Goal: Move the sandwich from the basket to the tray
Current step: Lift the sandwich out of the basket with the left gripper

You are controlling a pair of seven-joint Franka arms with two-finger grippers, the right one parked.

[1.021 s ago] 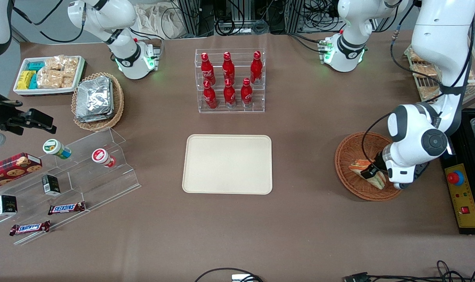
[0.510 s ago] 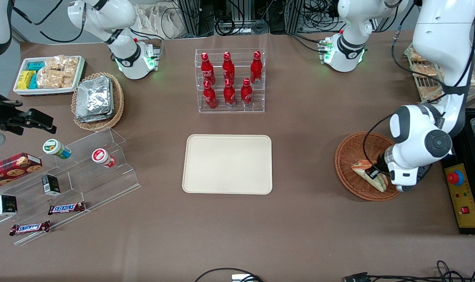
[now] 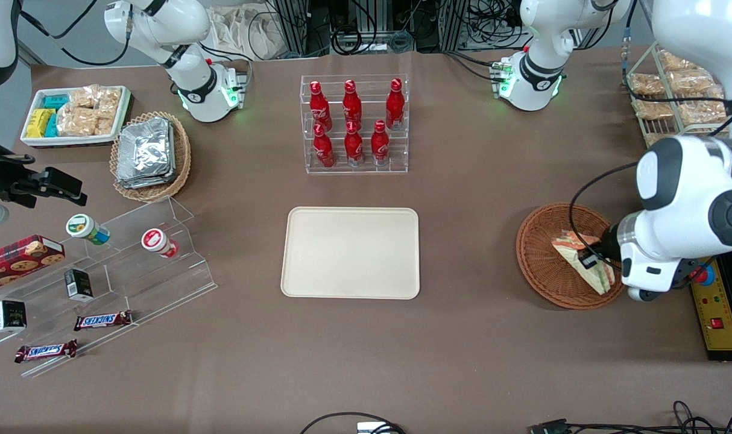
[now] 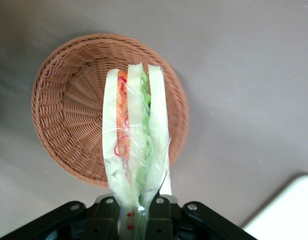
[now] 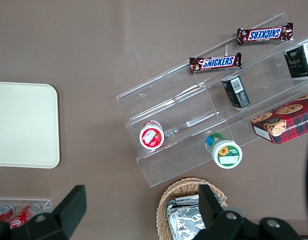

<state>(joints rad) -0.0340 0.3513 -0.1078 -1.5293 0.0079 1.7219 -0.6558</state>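
The clear-wrapped sandwich (image 3: 586, 263) (image 4: 134, 135) hangs above the reddish-brown wicker basket (image 3: 547, 253) (image 4: 69, 110), lifted off its floor. My left gripper (image 3: 596, 260) (image 4: 138, 212) is shut on the sandwich's narrow end, with pale bread and orange and green layers sticking out past the fingers. The cream tray (image 3: 351, 252) (image 4: 288, 210) lies flat at the table's middle, toward the parked arm from the basket, and a corner of it shows in the left wrist view.
A clear rack of red bottles (image 3: 354, 123) stands farther from the front camera than the tray. A wire rack of snack packs (image 3: 673, 99) and a black control box (image 3: 713, 301) flank the basket at the working arm's end. Stepped acrylic shelves (image 3: 113, 277) with snacks lie toward the parked arm's end.
The left arm has risen and swung toward the working arm's table end, carrying the sandwich up out of the basket. The basket and tray have stayed put.
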